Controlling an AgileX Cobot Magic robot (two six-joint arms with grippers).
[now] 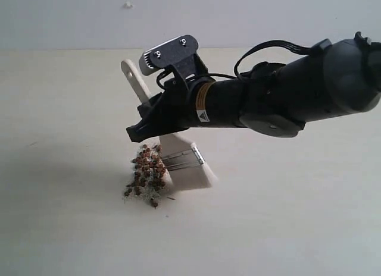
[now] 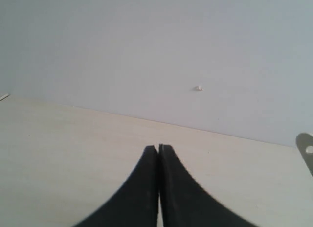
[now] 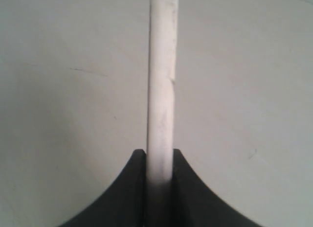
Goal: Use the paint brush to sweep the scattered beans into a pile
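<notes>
Black right gripper (image 3: 159, 154) clamps the pale wooden, cream-bristled paint brush (image 1: 181, 160), bristles against the right of the heaped reddish-brown beans (image 1: 147, 172); left gripper (image 2: 158, 147) has its jaws together.

Warning-triangle sticker (image 1: 203, 104) on right arm (image 1: 280, 97); lettering unreadable.

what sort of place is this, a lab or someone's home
Probably a robot test bench, not a home: a pale tabletop, a plain wall, and a robot arm holding a paint brush beside beans.
</notes>
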